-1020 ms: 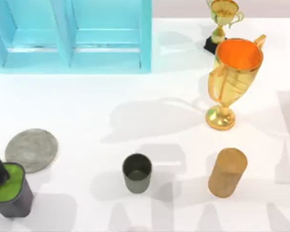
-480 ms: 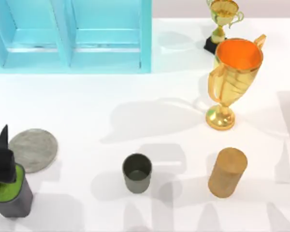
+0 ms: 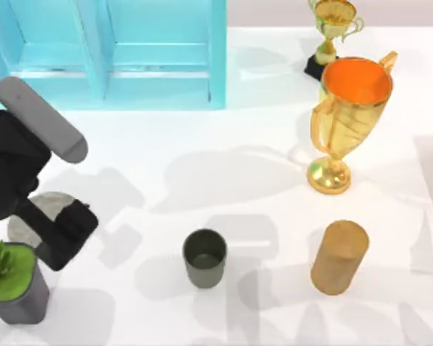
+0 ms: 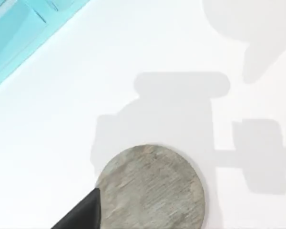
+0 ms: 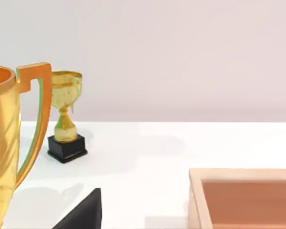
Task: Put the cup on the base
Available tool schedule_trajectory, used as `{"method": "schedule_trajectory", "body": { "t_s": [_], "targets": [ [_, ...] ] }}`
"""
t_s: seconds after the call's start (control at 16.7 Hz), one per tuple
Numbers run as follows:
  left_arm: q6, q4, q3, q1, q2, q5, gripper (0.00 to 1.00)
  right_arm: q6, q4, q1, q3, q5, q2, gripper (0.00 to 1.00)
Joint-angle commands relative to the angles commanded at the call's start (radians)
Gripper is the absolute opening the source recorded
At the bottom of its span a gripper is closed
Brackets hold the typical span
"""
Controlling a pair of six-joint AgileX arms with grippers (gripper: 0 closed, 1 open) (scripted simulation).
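Cup, dark olive-grey and upright, stands on the white table near the front edge, roughly mid-table, nothing touching it. Well to its left lies the base, a flat mottled grey disc, partly covered in the top view by the left arm, which reaches in over the table's left side above the disc. Whether the left gripper is wide or narrow cannot be told; a single dark fingertip shows in the left wrist view, just at the disc's edge. Just in front of the base sits a dark grey pot with a green plant. To the cup's right stands a tan cylinder, and behind that a large gold trophy with an orange inside; a smaller trophy stands farther back. A turquoise shelf fills the back left.
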State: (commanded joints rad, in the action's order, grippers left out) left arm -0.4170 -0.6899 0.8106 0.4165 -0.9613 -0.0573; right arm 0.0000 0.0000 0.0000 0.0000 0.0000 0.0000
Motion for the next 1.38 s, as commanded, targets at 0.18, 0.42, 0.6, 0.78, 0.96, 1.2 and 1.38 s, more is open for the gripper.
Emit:
{"method": "schedule_trajectory", "body": {
  "t_s": [0.18,0.42,0.6,0.78,0.96,1.2,1.38],
  "targets": [
    [-0.108,-0.184,0.225,0.125,-0.272,0.007,1.0,0.0,0.0,0.0,0.0,0.0,0.0,1.0],
    [-0.231,-0.393,0.486,0.277,-0.592,0.027,1.0,0.0,0.0,0.0,0.0,0.0,0.0,1.0],
    [-0.299,-0.505,0.631,0.365,-0.771,0.043,1.0,0.0,0.0,0.0,0.0,0.0,0.0,1.0],
    [-0.336,-0.564,0.711,0.415,-0.867,0.055,1.0,0.0,0.0,0.0,0.0,0.0,0.0,1.0],
    [-0.341,-0.571,0.721,0.421,-0.879,0.056,1.0,0.0,0.0,0.0,0.0,0.0,0.0,1.0],
    [-0.34,-0.568,0.717,0.416,-0.877,0.055,1.0,0.0,0.0,0.0,0.0,0.0,0.0,1.0],
    [-0.357,-0.519,0.68,0.399,-0.89,0.054,1.0,0.0,0.0,0.0,0.0,0.0,0.0,1.0]
  ]
}}
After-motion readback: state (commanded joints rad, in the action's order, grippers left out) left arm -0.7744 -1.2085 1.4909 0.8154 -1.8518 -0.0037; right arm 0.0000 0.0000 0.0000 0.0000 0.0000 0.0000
